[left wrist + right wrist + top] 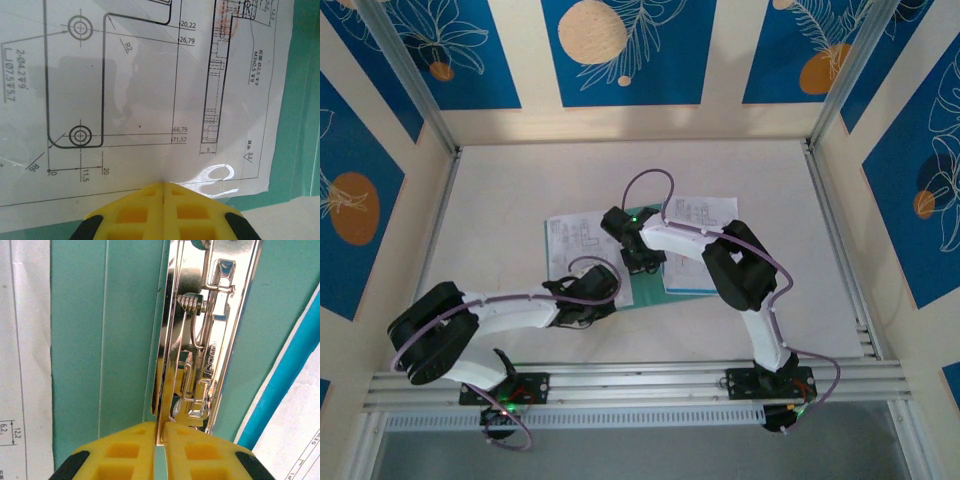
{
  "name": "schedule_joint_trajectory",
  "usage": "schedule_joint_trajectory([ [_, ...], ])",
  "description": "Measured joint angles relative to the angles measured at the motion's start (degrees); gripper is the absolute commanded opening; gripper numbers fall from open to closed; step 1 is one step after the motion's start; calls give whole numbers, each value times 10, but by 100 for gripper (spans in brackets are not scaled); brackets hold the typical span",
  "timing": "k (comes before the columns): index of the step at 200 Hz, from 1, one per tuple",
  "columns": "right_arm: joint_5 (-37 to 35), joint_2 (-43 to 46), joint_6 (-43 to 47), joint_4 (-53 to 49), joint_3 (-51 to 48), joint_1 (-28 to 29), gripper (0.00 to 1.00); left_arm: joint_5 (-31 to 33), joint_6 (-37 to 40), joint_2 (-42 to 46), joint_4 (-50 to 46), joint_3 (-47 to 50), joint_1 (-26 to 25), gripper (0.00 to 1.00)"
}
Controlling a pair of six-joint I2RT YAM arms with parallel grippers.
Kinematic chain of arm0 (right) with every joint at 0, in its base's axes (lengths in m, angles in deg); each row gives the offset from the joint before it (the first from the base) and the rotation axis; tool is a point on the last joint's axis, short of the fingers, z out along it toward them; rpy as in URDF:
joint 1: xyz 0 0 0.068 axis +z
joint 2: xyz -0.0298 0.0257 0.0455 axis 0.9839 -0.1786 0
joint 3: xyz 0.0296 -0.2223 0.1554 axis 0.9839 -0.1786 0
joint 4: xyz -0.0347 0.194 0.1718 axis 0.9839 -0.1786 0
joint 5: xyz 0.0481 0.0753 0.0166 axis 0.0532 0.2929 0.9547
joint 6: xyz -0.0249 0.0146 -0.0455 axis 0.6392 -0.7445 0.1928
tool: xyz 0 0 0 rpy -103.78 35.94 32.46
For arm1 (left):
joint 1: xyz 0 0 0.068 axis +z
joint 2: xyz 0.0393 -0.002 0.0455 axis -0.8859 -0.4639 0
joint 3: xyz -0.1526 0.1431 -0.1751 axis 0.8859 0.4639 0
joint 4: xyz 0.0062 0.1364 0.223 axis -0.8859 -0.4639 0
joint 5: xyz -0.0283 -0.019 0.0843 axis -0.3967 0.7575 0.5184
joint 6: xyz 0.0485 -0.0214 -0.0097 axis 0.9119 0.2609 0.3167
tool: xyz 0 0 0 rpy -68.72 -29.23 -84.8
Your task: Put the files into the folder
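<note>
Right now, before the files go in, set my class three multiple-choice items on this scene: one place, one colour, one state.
1. The metal spring clip sits on: A the folder; B bare table; C a cardboard box.
2. The strip edging the sheet beside the clip is: A red; B blue; C yellow.
3. The left jaws are: A wide open; B shut, empty; C gripping a pen.
Answers: 1 A, teal surrounds the clip; 2 B, a blue band borders the white paper; 3 B, the yellow pads meet with no gap.
</note>
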Motion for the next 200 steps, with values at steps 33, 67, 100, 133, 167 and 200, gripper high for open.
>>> schedule_joint_trajectory([
  [33,0,-6,-1,-10,7,0,17,2,-2,4,-7,2,0,0],
  [67,-7,-7,6,-8,5,0,20,6,-9,4,-7,2,0,0],
  [100,-13,-10,14,-9,5,0,19,10,-10,4,-7,3,0,0],
  [133,-13,-10,14,-10,6,0,18,10,-10,8,-12,4,0,0],
  [167,-15,-9,16,-9,5,0,16,11,-13,12,-12,8,0,0],
  [200,-29,2,29,4,-9,0,16,14,-17,15,-5,13,0,0],
])
